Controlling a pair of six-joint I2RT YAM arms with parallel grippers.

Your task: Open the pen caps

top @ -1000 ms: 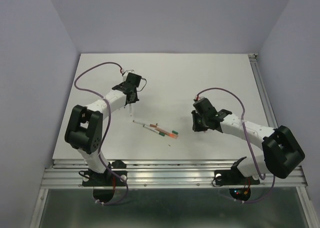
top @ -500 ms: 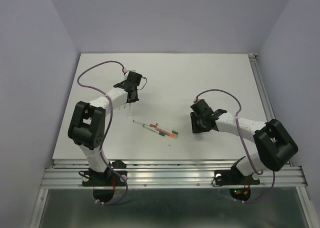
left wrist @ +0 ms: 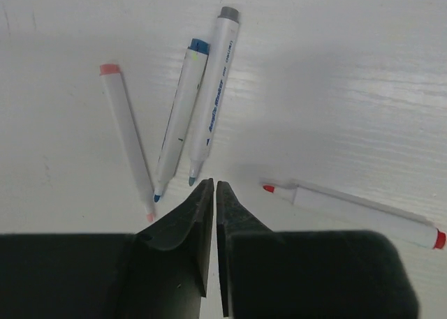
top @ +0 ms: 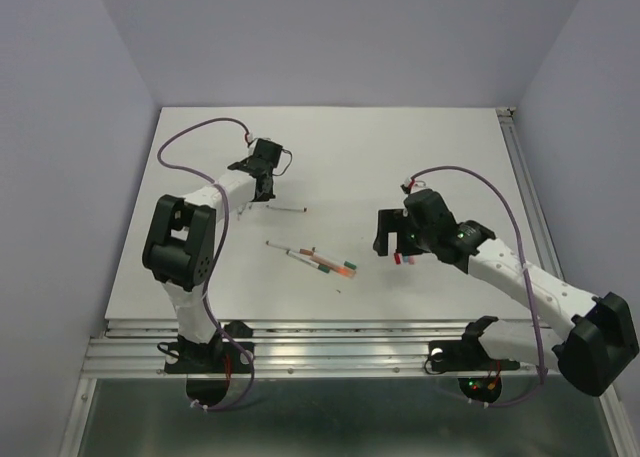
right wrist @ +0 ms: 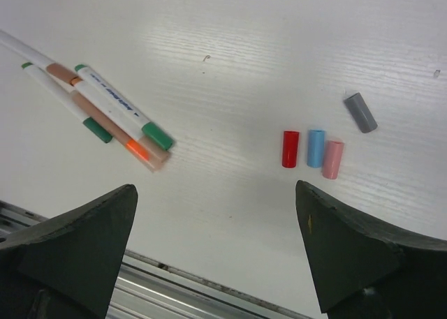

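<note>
Three loose pen caps, red (right wrist: 290,149), blue (right wrist: 316,148) and pink (right wrist: 332,159), lie side by side, with a grey cap (right wrist: 360,112) just beyond them. My right gripper (right wrist: 215,188) hovers wide open over the table near them, holding nothing. Several capped pens (right wrist: 112,113) with green (right wrist: 157,135) and orange (right wrist: 137,150) caps lie to their left. My left gripper (left wrist: 214,183) has its jaws a thin slit apart, empty. Uncapped pink (left wrist: 126,141), blue (left wrist: 180,120) and grey (left wrist: 213,95) pens lie ahead of it, and a red uncapped pen (left wrist: 356,211) lies to its right.
The metal rail (right wrist: 140,291) along the table's near edge runs just below my right gripper. In the top view the capped pens (top: 320,262) lie at mid-table between my left gripper (top: 258,182) and my right gripper (top: 392,235), and walls close in three sides.
My left gripper let go of the uncapped pen, which now lies on the table. My right gripper opened wide, left a cap on the table, and its arm stretched out and rose.
</note>
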